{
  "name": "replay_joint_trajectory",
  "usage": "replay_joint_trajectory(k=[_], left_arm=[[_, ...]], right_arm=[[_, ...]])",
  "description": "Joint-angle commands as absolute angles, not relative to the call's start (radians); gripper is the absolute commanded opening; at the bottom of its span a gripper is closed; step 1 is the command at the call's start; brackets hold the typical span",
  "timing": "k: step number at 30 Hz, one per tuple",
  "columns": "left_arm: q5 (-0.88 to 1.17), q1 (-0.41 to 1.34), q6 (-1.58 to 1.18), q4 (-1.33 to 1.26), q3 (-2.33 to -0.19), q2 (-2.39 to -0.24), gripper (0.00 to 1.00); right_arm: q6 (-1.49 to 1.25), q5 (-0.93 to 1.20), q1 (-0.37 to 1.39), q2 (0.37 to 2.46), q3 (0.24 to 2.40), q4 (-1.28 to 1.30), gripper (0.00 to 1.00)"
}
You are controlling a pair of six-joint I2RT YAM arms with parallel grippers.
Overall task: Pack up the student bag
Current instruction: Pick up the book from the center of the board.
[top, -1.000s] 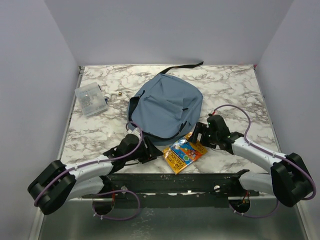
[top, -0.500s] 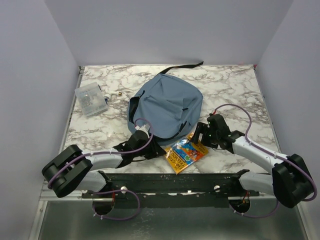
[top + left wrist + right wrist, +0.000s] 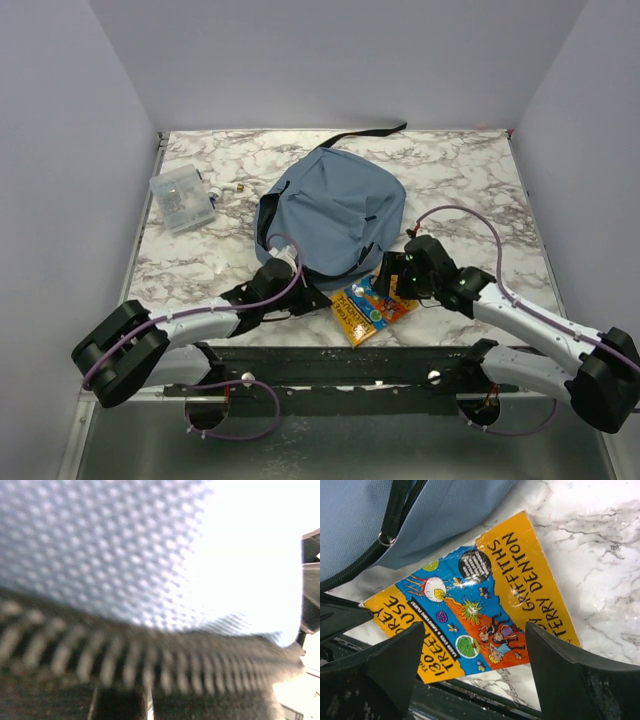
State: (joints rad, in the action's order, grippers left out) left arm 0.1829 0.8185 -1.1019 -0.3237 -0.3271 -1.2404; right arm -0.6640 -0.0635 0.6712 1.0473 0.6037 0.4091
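Bag (image 3: 335,215) is lying flat, the left end effector (image 3: 312,297) clenching at its 6 o'clock. The right end effector (image 3: 477,667) is hovering released over a book (image 3: 485,595).

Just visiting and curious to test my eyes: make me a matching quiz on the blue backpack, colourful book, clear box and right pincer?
1 dusty-blue fabric backpack
2 orange-and-blue paperback book
3 clear plastic box
4 right pincer

A at the far left
B open, above the book
C in the middle
D by the backpack's near edge

Pairs: 1-C, 2-D, 3-A, 4-B
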Motion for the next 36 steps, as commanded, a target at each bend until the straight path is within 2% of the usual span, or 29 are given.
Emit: replay_joint_trajectory(k=[1, 8, 14, 26, 36], left_arm=[[0.231, 0.82, -1.152, -0.308, -0.353, -1.163, 0.0], [0.255, 0.818, -1.214, -0.307, -0.375, -1.105, 0.0], [0.301, 0.818, -1.255, -0.313, -0.405, -1.089, 0.0], [0.324, 0.818, -1.323, -0.313, -0.448, -1.0, 0.0], [0.327, 0.819, -1.337, -0.313, -0.447, -0.991, 0.0]], right_arm=[[-0.79, -0.068, 0.696, 0.949, 0.587, 0.461, 0.86], [-1.165, -0.007, 0.696, 0.669, 0.394, 0.436, 0.89], [-1.283, 0.058, 0.696, 0.521, 0.281, 0.426, 0.88], [-1.506, 0.167, 0.696, 0.511, 0.097, 0.179, 0.87], [-1.735, 0.094, 0.696, 0.597, -0.066, -0.211, 0.79]])
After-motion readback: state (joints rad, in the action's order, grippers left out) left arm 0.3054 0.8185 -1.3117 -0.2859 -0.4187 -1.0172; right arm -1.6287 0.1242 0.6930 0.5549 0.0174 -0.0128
